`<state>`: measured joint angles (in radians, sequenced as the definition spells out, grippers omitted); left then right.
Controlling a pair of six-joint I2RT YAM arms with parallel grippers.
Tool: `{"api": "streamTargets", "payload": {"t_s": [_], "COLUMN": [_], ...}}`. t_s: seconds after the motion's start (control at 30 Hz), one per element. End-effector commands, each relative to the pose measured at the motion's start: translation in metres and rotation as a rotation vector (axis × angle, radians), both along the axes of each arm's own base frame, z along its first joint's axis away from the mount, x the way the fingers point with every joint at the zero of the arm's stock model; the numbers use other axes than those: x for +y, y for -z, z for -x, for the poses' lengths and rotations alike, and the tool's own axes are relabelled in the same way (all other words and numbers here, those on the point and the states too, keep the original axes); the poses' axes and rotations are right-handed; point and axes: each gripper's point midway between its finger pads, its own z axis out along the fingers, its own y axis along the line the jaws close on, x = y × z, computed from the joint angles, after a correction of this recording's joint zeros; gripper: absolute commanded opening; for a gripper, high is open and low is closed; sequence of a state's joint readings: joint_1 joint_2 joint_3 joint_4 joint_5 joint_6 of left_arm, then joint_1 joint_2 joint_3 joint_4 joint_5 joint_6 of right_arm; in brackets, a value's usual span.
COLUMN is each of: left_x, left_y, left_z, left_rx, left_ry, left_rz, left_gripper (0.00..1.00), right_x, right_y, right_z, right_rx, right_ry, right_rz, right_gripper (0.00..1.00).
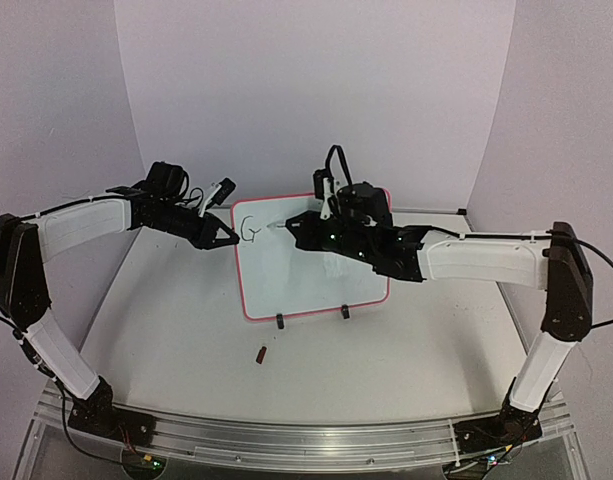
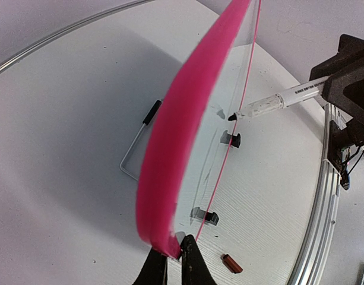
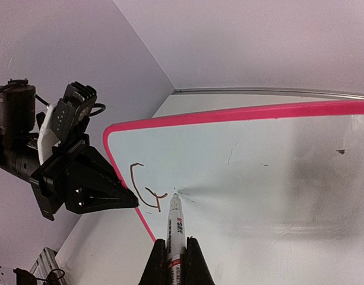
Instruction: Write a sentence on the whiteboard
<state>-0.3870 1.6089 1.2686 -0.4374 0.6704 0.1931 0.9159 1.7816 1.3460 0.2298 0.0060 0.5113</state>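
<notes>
From above, the whiteboard stands propped on its clip feet toward the far middle of the table. Of the sentence, only a first "G" sits in the board's upper left corner. The left gripper meets the board's left edge beside that letter, and the right gripper reaches in from the right with a marker. A small brown piece, probably the cap, lies just in front of the feet. In the left wrist view, that arm's fingers are pinched shut on the pink frame. In the right wrist view, the fingers clamp the marker's barrel, its tip touching the board just right of the "G". The next letter calls for light, even pressure. The left grip should brace the frame so the board does not tip back, and the strokes should stay small and level, leaving room for a second line.
</notes>
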Motion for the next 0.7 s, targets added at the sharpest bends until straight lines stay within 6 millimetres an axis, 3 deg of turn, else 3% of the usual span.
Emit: {"api": "streamTargets", "payload": {"t_s": [0.0,0.3,0.67], "left_x": [0.007,0.006,0.006], "left_y": [-0.003,-0.002,-0.002], "left_z": [-0.007,-0.007,-0.007], "left_rx": [-0.063,-0.061,-0.061], "left_ry": [-0.027,-0.026,-0.024], "left_rz": [-0.055,-0.056,-0.055], "left_gripper": [0.00,0.00,0.00], "right_x": [0.001,0.011,0.004], "right_y": [-0.004,0.001,0.025], "right_z": [-0.009,-0.008,-0.003], "right_rx": [-0.003,0.005,0.056], "right_ry": [0.019,-0.023,-0.018], "right_rz": [-0.020,-0.008,0.043], "right_gripper": [0.00,0.00,0.00]}}
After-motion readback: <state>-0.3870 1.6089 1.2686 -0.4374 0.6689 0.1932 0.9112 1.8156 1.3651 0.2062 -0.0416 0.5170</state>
